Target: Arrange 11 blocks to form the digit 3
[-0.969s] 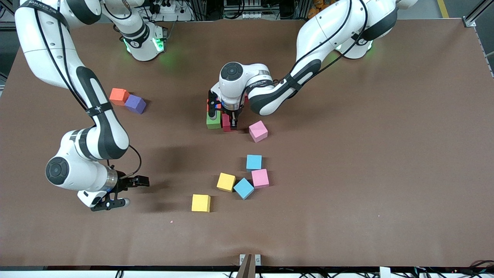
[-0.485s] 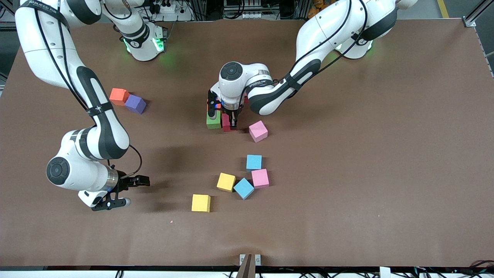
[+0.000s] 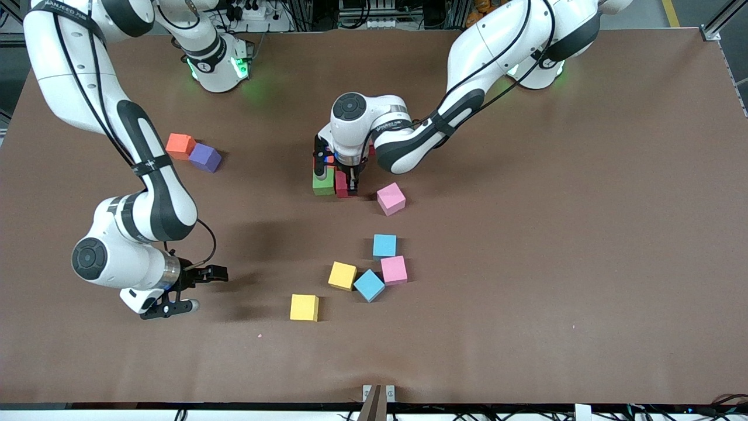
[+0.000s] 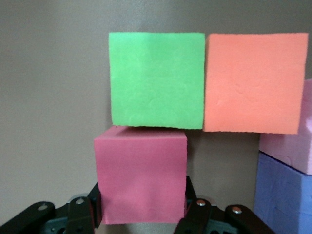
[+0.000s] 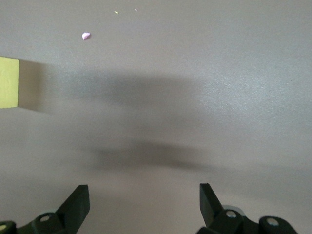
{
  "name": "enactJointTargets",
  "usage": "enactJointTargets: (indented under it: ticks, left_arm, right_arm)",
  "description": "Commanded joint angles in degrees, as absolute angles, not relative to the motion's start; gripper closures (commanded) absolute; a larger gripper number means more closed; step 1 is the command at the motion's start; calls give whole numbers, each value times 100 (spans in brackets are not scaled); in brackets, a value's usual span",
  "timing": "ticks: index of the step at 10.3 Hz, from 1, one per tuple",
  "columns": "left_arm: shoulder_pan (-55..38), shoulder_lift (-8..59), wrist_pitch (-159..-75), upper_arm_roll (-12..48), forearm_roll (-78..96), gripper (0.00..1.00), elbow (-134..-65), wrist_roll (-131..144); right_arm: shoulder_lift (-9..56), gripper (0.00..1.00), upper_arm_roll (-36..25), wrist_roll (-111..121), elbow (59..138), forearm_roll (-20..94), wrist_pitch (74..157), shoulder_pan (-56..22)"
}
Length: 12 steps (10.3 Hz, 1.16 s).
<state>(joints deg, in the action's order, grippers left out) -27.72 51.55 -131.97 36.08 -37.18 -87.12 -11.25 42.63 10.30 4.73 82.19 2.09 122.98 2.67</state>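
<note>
Red block (image 4: 141,178) sits between the left gripper's (image 4: 141,214) jaws, grip unclear, against green block (image 4: 156,80); right gripper (image 5: 144,204) gapes.

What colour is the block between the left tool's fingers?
Red, a dark pinkish red block; the left wrist view shows it best.

Left gripper (image 3: 346,188) hides part of red block (image 3: 341,185) (front view).

A robotics lab, by every sign. Two white Franka arms are bolted along one edge of a wide brown table (image 3: 584,234), their bases glowing green. Just past that edge stand aluminium-profile frames (image 3: 721,20), a power strip (image 3: 248,10) and bundled cables. Plain coloured foam blocks (image 3: 384,245) lie scattered on the table as test pieces.
</note>
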Motion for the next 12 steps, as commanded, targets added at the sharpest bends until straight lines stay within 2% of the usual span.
enactJointTargets:
  ticks: [1, 2, 4, 8, 12]
  left_arm:
    - [-2944, 5256, -13219, 3533, -3630, 34, -8604, -1064]
    - [-2944, 5256, -13219, 3533, -3630, 28, -8604, -1063]
    - [-2909, 5265, -13219, 3533, -3665, 0, -8604, -1159]
    - [-2787, 5099, -13166, 3445, -3630, 0, -8622, -1222]
    - [-2655, 4598, -12395, 3551, -3199, 0, -8631, -1230]
  right_arm:
    - [4228, 0, 1037, 475, 8235, 229, 12261, 255]
    - [4228, 0, 1037, 483, 8235, 229, 12261, 255]
    - [4228, 0, 1037, 475, 8235, 229, 12261, 255]
    - [4228, 0, 1046, 475, 8235, 229, 12261, 255]
    - [4228, 0, 1046, 431, 8235, 229, 12269, 229]
